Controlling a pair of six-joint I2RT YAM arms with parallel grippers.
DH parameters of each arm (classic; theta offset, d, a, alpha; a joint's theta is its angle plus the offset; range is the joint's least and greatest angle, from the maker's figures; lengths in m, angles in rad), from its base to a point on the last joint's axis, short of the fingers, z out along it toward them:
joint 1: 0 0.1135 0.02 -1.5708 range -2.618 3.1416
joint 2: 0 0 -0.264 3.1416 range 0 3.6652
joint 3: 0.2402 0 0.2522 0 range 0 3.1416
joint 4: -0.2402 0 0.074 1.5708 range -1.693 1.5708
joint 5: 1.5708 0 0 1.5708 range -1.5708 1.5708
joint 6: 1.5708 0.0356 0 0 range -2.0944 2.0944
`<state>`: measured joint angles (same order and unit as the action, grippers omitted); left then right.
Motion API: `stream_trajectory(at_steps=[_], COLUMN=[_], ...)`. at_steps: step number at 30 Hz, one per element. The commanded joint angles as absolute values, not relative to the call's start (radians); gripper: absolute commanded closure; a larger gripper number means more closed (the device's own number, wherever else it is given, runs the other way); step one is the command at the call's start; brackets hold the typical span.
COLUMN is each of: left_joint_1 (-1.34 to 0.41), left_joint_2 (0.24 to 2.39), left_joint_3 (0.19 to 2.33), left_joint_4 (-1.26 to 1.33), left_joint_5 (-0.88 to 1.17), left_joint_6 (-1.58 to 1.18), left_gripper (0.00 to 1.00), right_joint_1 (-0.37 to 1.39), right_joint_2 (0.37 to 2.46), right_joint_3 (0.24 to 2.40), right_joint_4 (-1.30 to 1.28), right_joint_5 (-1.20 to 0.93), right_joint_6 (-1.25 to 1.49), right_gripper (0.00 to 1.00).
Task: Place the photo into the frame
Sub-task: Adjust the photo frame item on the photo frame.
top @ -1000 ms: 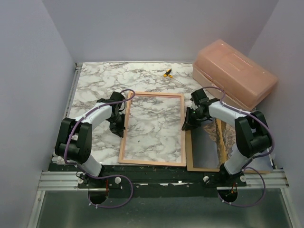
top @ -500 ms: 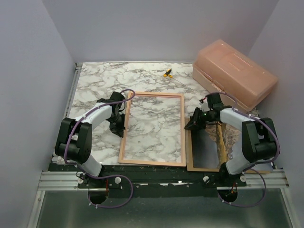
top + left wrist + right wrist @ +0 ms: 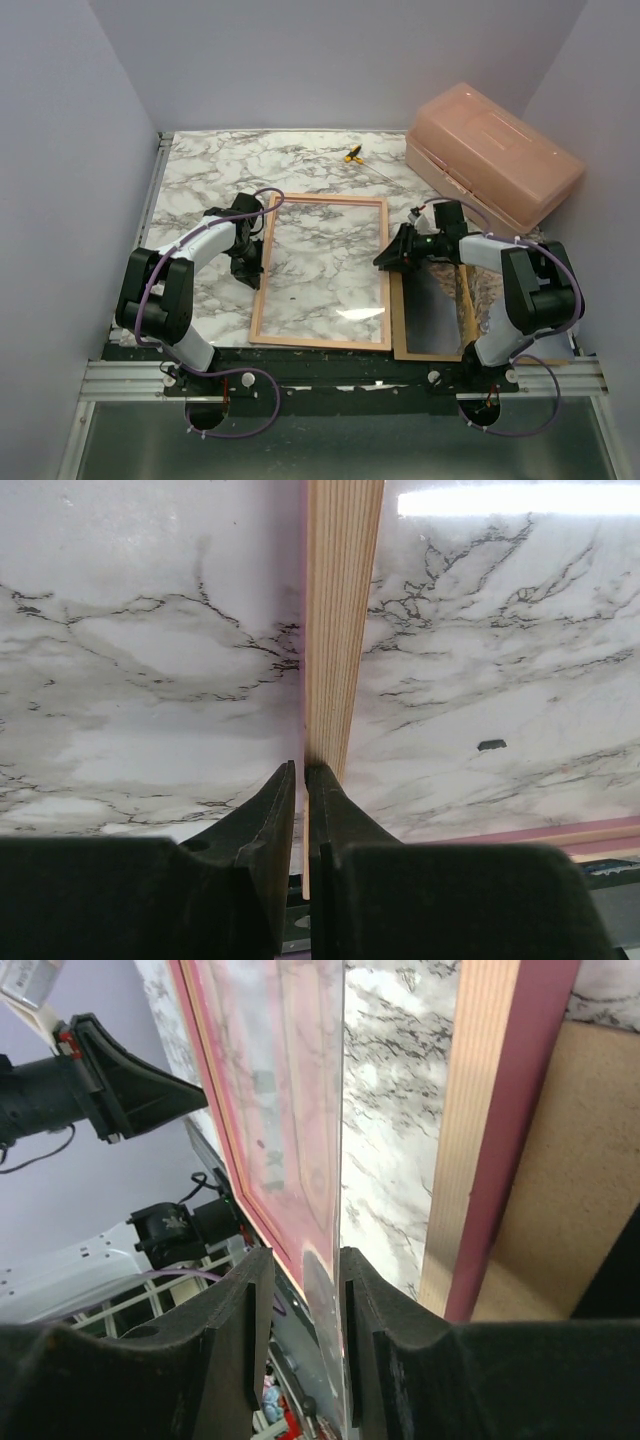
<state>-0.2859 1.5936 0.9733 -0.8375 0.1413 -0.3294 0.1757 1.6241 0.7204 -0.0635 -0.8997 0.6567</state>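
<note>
The frame (image 3: pixel 318 343) lies wood-coloured side up in the middle of the marble table. My left gripper (image 3: pixel 248 268) is at its left rail, and in the left wrist view it (image 3: pixel 305 770) is shut on the rail's thin edge (image 3: pixel 343 630). My right gripper (image 3: pixel 383 263) is at the frame's right rail (image 3: pixel 490 1130). Its jaws (image 3: pixel 300 1260) stand a little apart around the raised edge of a clear pane (image 3: pixel 300 1110). A rocky patch of the photo (image 3: pixel 490 290) shows under the right arm.
The brown backing board (image 3: pixel 430 325) lies right of the frame and shows in the right wrist view (image 3: pixel 585 1210). A salmon plastic box (image 3: pixel 495 155) stands at the back right. A small yellow object (image 3: pixel 352 154) lies at the back.
My right gripper has risen a little and tilted at the frame's right rail. A bright glare now shows on the clear pane. The left arm has not moved.
</note>
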Motion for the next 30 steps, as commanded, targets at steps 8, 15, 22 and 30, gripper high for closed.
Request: stream_trajectory(at_steps=[8,15,22,30], left_joint_1=[-0.302,-0.302,-0.302,-0.303], left_joint_2=[1.64,1.641,1.641,1.64], left_joint_3=[0.945,0.945,0.945,0.945], left_joint_4=[-0.816,-0.816,-0.816,-0.816], left_joint_5=[0.115,0.114,0.114,0.115], left_joint_6=[-0.33,-0.33,-0.33,-0.33], left_gripper=[0.86,0.87,0.87,0.87], right_joint_1=[0.238,0.253,0.253,0.255], right_joint_2=[1.697,1.685,1.572,1.514], right_joint_3=[0.741,0.762,0.824,0.853], right_joint_4=[0.05,0.002,-0.132,-0.079], right_joint_5=[-0.917,-0.877,-0.849,-0.899], right_joint_6=[0.734,0.726,0.684,0.737], right_gripper=[0.62,0.9,1.0,1.0])
